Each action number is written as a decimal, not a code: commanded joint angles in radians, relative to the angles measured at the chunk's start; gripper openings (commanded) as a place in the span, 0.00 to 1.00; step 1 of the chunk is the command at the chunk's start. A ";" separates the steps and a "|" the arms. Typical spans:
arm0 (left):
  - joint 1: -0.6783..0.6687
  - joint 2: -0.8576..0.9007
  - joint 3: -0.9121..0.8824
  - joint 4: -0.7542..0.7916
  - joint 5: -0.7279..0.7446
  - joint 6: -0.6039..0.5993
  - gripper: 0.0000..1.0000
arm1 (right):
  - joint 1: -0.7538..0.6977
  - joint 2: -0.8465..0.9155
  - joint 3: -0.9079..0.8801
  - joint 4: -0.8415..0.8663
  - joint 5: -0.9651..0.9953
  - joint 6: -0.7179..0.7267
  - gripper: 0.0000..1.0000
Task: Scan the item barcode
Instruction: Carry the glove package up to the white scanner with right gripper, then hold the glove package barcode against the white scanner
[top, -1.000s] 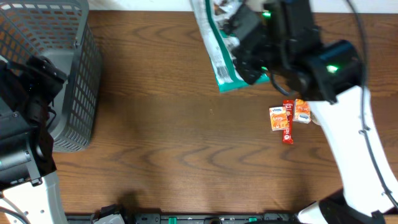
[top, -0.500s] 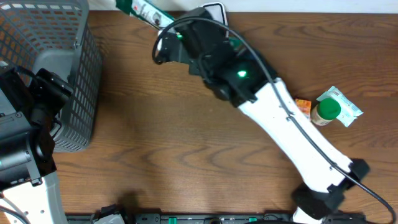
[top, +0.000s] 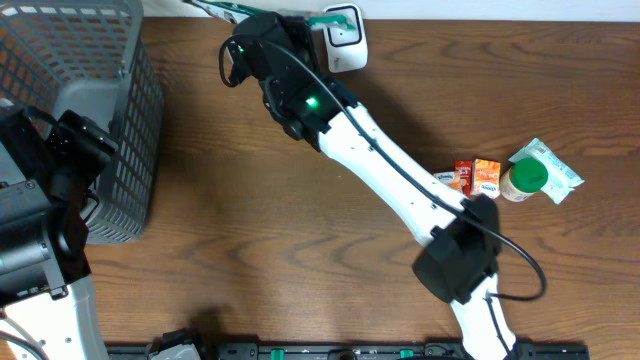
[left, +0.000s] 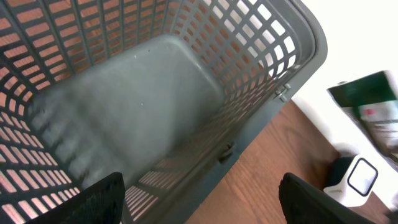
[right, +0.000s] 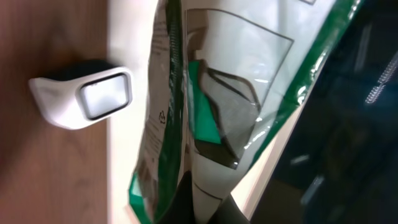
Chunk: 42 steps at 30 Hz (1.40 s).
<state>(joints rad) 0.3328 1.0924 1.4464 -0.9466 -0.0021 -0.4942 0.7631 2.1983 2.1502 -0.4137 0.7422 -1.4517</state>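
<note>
Brown wooden table (top: 250, 250) fills the overhead view; a grey basket (top: 90, 110) stands at its left end, with my left arm (top: 40, 230) beside it; my right arm (top: 390, 170) stretches across to the far edge, where my right gripper (top: 247, 28) holds a green and white bag (top: 213, 7) up close to the white scanner (top: 343, 35); from above I cannot see how the jaws stand; near the right end lie a red box (top: 463, 176), an orange box (top: 487, 177) and a green-capped bottle (top: 526, 177) on a pale packet (top: 562, 178), all well apart from the bag.

From my left wrist, my left gripper (left: 202, 208) is spread wide with nothing between its fingers (left: 99, 199); it hangs over the basket's mouth; the bag and the scanner show off to one side, by the pale wall.

From my right wrist, the jaws are pinched tight on an edge of the bag, which fills the middle of the view; the scanner's window sits near it; whether they touch I cannot tell.
</note>
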 joint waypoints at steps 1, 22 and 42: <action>0.005 -0.002 0.009 -0.003 0.002 0.002 0.80 | -0.031 0.079 0.020 0.119 0.042 -0.279 0.01; 0.005 0.125 0.009 -0.003 0.002 0.002 0.80 | -0.202 0.310 0.019 0.429 -0.316 -0.360 0.01; 0.005 0.221 0.009 -0.003 0.002 0.002 0.80 | -0.279 0.325 0.014 0.439 -0.489 -0.300 0.01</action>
<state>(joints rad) 0.3328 1.3071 1.4464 -0.9440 0.0010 -0.4942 0.5125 2.5134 2.1513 -0.0074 0.3088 -1.7504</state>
